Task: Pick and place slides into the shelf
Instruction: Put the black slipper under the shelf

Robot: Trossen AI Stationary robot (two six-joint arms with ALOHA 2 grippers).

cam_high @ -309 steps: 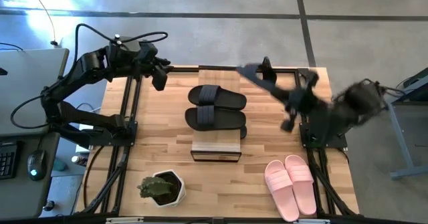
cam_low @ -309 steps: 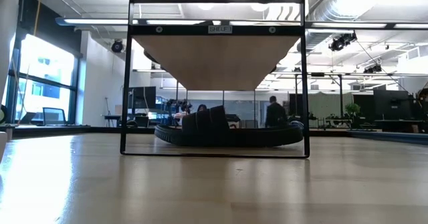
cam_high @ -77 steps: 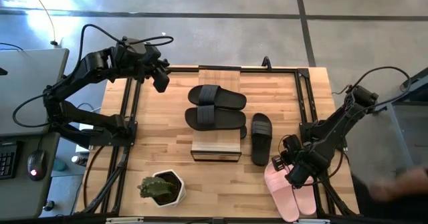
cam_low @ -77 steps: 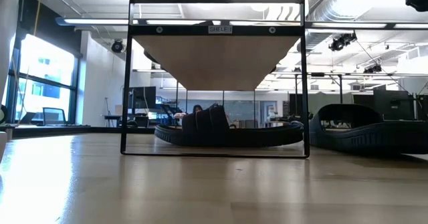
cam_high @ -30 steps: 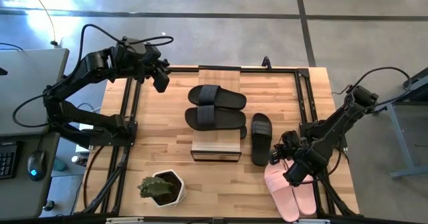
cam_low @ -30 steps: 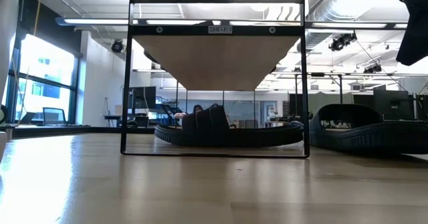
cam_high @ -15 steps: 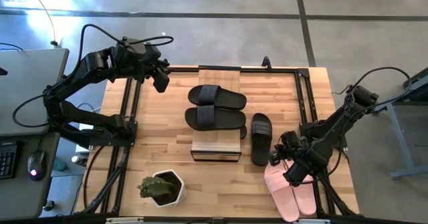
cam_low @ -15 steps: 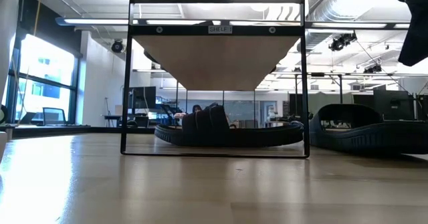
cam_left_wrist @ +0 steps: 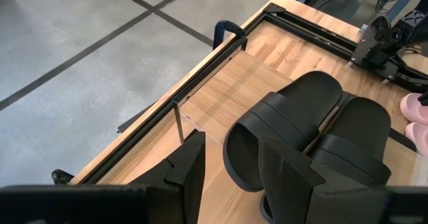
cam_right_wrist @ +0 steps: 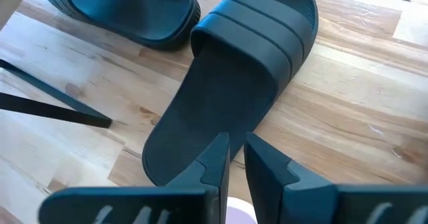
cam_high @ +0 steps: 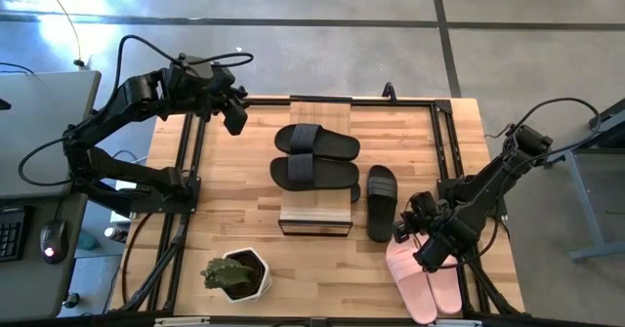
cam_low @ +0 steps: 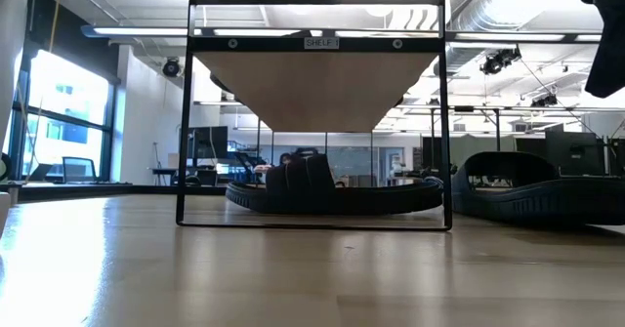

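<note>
Two black slides (cam_high: 314, 157) lie flat on the shelf's (cam_high: 315, 218) light-wood top, and another black slide (cam_low: 332, 194) rests on its lower tier. A single black slide (cam_high: 381, 202) lies sole-down on the table to the right of the shelf. The pink pair (cam_high: 422, 278) lies by the near right corner. My right gripper (cam_right_wrist: 235, 150) hovers above the single slide's heel end (cam_right_wrist: 194, 144), between it and the pink pair, with its fingers shut to a thin slit and touching nothing. My left gripper (cam_high: 234, 120) waits open at the far left, off the shelf's far end.
A potted green plant (cam_high: 235, 274) stands near the table's near edge, left of the shelf. Black frame rails (cam_high: 187, 171) run along both table sides. Bare wood lies between the shelf and the left rail.
</note>
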